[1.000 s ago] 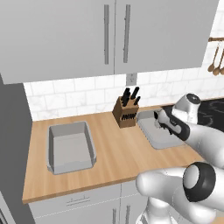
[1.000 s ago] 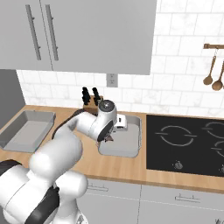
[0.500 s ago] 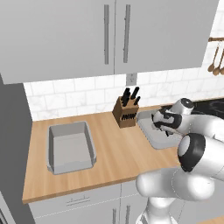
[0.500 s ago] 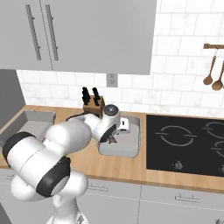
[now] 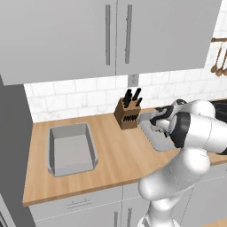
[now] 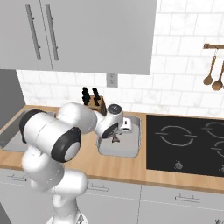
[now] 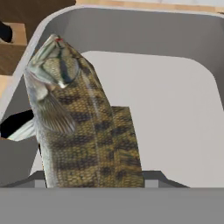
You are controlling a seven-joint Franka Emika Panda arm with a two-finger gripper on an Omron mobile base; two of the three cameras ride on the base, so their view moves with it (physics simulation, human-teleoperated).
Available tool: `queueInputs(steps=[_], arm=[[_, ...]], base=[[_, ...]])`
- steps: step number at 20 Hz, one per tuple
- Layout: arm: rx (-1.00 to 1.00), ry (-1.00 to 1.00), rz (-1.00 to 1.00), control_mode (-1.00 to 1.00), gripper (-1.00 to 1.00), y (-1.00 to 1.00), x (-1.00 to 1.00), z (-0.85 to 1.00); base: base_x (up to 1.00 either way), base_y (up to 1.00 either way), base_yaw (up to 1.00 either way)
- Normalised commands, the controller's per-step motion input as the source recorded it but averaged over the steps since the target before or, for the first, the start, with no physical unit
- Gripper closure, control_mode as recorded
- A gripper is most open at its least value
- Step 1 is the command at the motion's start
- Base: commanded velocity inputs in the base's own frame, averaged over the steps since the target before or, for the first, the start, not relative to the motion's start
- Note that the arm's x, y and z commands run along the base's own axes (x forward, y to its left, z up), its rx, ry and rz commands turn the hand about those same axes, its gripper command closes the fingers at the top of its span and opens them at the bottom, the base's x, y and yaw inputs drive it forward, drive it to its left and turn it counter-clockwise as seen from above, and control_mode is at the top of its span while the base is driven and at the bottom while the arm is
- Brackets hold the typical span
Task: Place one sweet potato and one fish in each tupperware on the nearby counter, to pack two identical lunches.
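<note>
End effector [image 6: 116, 139] — fish [image 7: 78, 122] over tupperware [image 7: 175, 109]

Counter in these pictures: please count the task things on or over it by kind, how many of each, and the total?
Tupperware: 2 (left one, right one)
Fish: 1, held in the tool over the right tupperware
Sweet potato: 0
Total: 3

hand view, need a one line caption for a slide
Olive-brown scaled fish held in the jaws, head pointing out over the bare floor of a grey tupperware.
</note>
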Motion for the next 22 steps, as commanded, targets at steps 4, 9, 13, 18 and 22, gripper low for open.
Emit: queueInputs(steps=[4,9,13,18,22], arm=[[0.01,0.03,0.0,-1.0,1.0,-0.22,0.37,-0.29],[0.0,0.0,0.0,-1.0,-1.0,-0.03,0.22,-0.13],[0.0,0.0,0.0,-1.0,-1.0,0.0,-0.07,0.2],[0.0,-0.03,0.0,-1.0,-1.0,0.17,-0.25,0.9],[-0.03,0.0,0.0,-1.0,-1.0,0.34,-0.49,0.95]], base=[[0.0,0.0,0.0],[0.0,0.0,0.0],[0.0,0.0,0.0],[0.0,0.0,0.0],[0.0,0.0,0.0]])
